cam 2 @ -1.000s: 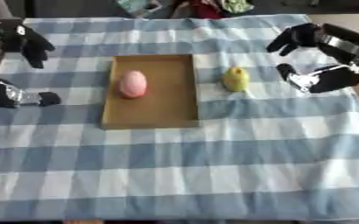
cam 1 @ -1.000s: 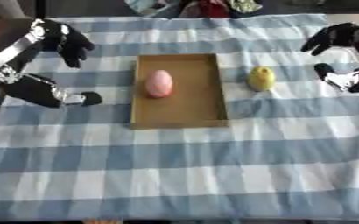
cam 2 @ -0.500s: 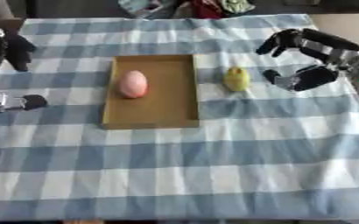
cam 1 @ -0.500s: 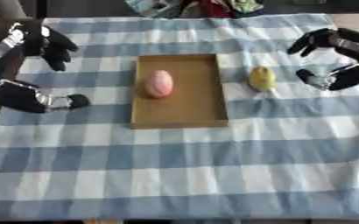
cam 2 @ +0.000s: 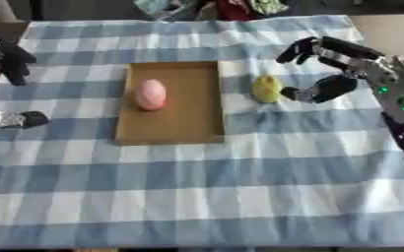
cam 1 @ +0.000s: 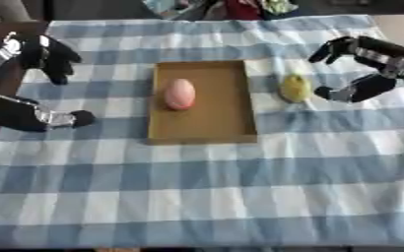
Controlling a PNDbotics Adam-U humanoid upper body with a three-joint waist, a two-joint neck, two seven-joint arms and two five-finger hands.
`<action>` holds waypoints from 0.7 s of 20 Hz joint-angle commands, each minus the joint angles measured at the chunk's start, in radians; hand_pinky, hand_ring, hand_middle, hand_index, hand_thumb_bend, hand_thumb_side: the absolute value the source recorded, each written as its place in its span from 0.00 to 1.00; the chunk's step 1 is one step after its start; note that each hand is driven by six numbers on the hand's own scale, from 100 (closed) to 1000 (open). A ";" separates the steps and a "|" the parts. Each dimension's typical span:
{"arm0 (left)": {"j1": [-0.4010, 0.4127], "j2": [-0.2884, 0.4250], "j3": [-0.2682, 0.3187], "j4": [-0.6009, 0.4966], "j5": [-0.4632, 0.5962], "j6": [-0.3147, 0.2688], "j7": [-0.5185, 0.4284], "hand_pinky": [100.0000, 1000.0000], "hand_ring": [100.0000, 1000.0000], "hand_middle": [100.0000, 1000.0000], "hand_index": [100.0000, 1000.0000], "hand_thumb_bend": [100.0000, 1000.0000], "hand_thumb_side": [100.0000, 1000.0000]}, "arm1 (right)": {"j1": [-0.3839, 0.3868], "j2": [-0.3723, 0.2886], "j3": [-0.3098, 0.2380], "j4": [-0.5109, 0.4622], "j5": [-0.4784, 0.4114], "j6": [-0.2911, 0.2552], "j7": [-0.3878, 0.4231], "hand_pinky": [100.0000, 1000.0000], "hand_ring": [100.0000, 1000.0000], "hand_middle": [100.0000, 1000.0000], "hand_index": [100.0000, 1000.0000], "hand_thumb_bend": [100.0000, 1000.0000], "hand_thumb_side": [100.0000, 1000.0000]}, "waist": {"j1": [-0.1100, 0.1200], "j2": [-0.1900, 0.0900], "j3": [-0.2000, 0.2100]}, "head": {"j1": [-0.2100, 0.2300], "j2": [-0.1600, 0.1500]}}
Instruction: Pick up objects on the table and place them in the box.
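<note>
— What is seen on the table [cam 1: 197,197], and where are the task's things?

— A blue and white checked cloth is spread over it. A shallow brown box [cam 1: 204,129] lies near the middle, and a pink egg-shaped object [cam 1: 179,94] rests inside it, toward the far half. A yellow-green object [cam 2: 266,89] lies on the cloth just right of the box; its exact kind cannot be made out.

— How is the right hand held?

— The right hand [cam 2: 330,69] is spread wide beside the yellow-green object, fingers [cam 2: 297,49] curved above and thumb below, nothing grasped. Whether the thumb tip touches the object cannot be told.

— And the left hand?

— The left hand [cam 1: 33,78] is kept at the left edge, well apart from the box, fingers and thumb parted around bare cloth. Its palm is partly cut off by the frame.

— Anything hidden?

— Blurred coloured items at the far edge cannot be identified.
</note>
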 commanded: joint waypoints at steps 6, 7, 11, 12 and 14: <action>-0.002 0.007 0.017 -0.004 0.007 -0.002 0.003 0.47 0.44 0.44 0.65 0.71 0.07 | -0.047 0.021 -0.034 0.080 0.064 0.001 -0.032 0.72 0.79 0.71 0.80 0.26 0.38 | 0.002 -0.016 0.007 | -0.009 0.001; -0.002 0.006 0.017 -0.003 0.008 -0.002 0.003 0.47 0.44 0.44 0.65 0.71 0.07 | -0.049 0.026 -0.036 0.090 0.070 0.001 -0.035 0.72 0.79 0.71 0.80 0.26 0.38 | 0.002 -0.016 0.007 | -0.010 0.001; 0.000 0.002 0.016 0.001 0.008 -0.003 0.002 0.47 0.44 0.44 0.65 0.71 0.07 | -0.060 0.044 -0.041 0.122 0.094 -0.001 -0.041 0.72 0.79 0.71 0.79 0.25 0.39 | 0.001 -0.016 0.009 | -0.013 0.004; 0.001 0.002 0.015 0.002 0.008 -0.003 0.001 0.47 0.44 0.44 0.65 0.71 0.07 | -0.063 0.048 -0.043 0.130 0.100 -0.001 -0.043 0.72 0.79 0.71 0.79 0.24 0.39 | 0.002 -0.016 0.010 | -0.013 0.004; 0.001 0.002 0.016 0.004 0.008 -0.003 0.001 0.47 0.44 0.44 0.65 0.70 0.07 | -0.067 0.055 -0.046 0.144 0.111 -0.001 -0.046 0.72 0.79 0.70 0.78 0.24 0.40 | 0.002 -0.016 0.012 | -0.015 0.005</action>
